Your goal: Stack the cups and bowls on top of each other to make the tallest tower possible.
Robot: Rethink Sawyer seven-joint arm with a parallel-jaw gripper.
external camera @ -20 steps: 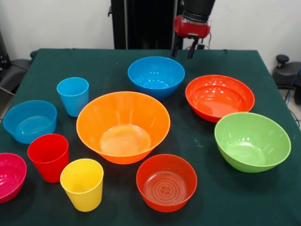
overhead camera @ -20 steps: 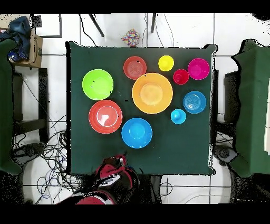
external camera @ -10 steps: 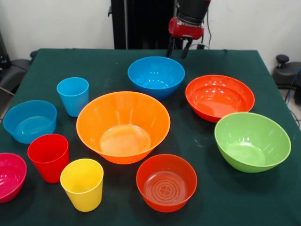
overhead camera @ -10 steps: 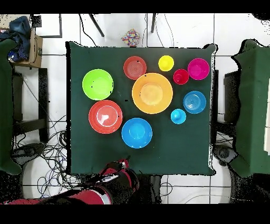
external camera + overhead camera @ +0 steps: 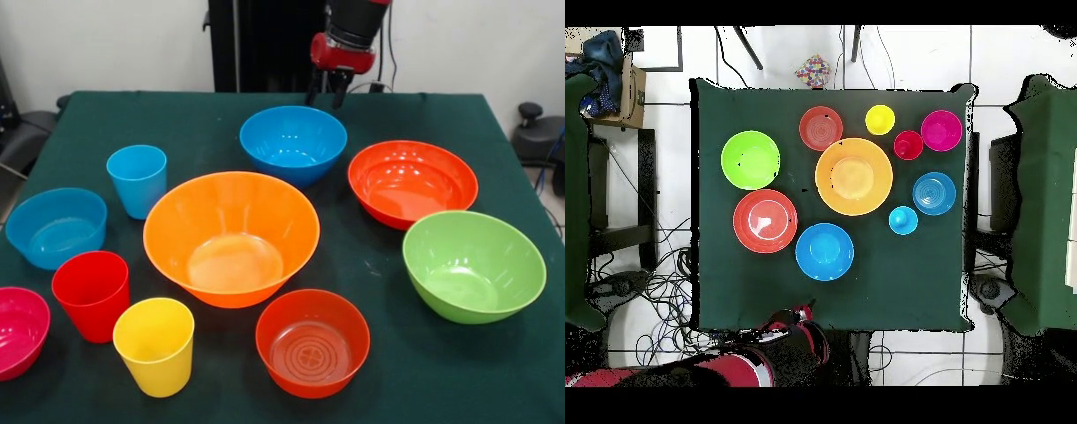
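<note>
All pieces stand apart on the green table; nothing is stacked. The large pale orange bowl (image 5: 231, 237) (image 5: 854, 176) is in the middle. Around it stand the blue bowl (image 5: 293, 143) (image 5: 824, 251), a big red-orange bowl (image 5: 412, 181) (image 5: 765, 220), the lime green bowl (image 5: 473, 264) (image 5: 750, 159), a small red-orange bowl (image 5: 312, 341) (image 5: 821, 128), the small light blue bowl (image 5: 56, 226) (image 5: 934, 193) and the magenta bowl (image 5: 18, 330) (image 5: 941, 130). The light blue cup (image 5: 138, 179) (image 5: 903, 220), red cup (image 5: 91, 293) (image 5: 908, 145) and yellow cup (image 5: 155, 344) (image 5: 880, 120) are upright. My gripper (image 5: 325, 93) (image 5: 803, 310) is open and empty above the table's far edge, behind the blue bowl.
The table (image 5: 494, 380) (image 5: 895, 290) is covered in dark green cloth. The robot's black pedestal (image 5: 265, 44) stands behind the far edge. Cables (image 5: 655, 290) lie on the floor beside the table.
My gripper has shifted left along the far edge in the front view, from behind the big red-orange bowl towards the blue bowl. No cup or bowl has moved.
</note>
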